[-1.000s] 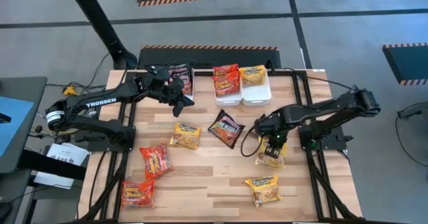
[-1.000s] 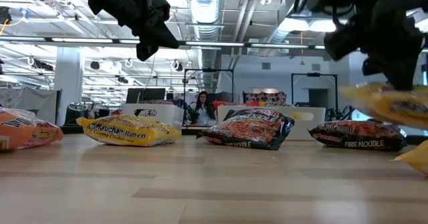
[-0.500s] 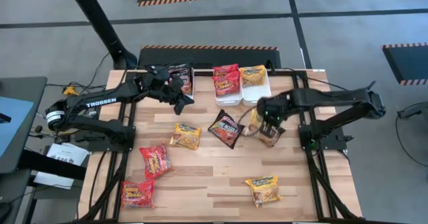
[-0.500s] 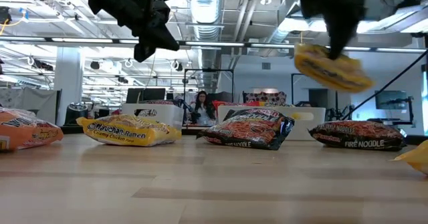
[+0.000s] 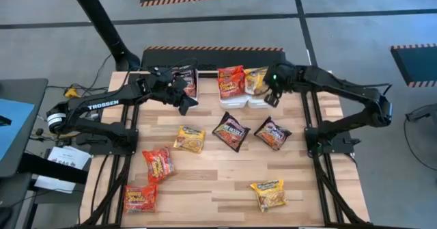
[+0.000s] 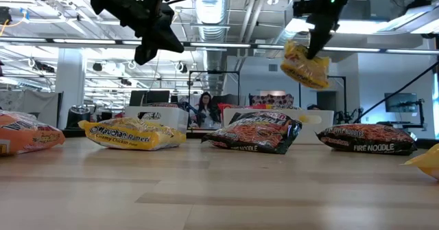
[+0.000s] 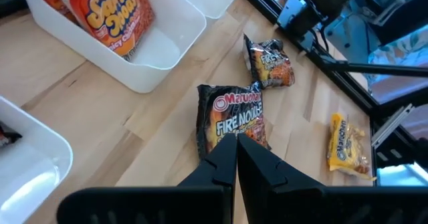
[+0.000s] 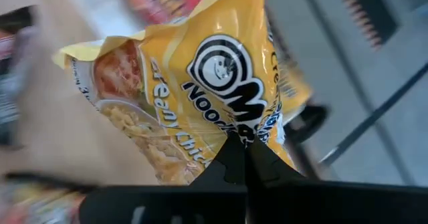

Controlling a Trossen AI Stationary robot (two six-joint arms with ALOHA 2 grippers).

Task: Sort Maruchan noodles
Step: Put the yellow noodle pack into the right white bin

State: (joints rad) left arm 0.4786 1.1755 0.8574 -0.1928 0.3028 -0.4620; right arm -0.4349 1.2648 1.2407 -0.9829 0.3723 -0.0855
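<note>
My right gripper (image 5: 266,91) is shut on a yellow Maruchan noodles packet (image 8: 200,83) and holds it in the air over the white bins (image 5: 261,100) at the far edge. In the low view the packet (image 6: 306,65) hangs high above the table. My left gripper (image 5: 184,100) hovers shut and holds nothing, next to the left bin with a dark packet (image 5: 184,74). A red packet (image 5: 230,81) lies in the middle bin. On the table lie two dark packets (image 5: 230,130) (image 5: 272,132), two yellow ones (image 5: 189,139) (image 5: 268,194) and two red ones (image 5: 158,164) (image 5: 140,197). My right gripper pinches the yellow packet by one edge (image 8: 244,134) between its two fingers. The fingers come from above, slanting down. The packet hangs tilted below them, lifted clear of the table.
Dark frame rails (image 5: 311,113) run along the table's right side and a black post (image 5: 102,24) rises at the far left. There is bare wood between the packets in the table's middle and near part. A person sits in the room beyond the table.
My right gripper has risen and swung from the table's right middle toward the far edge, carrying the yellow packet up off the table to above the bins. The dark packet that the arm had covered now shows on the table.
</note>
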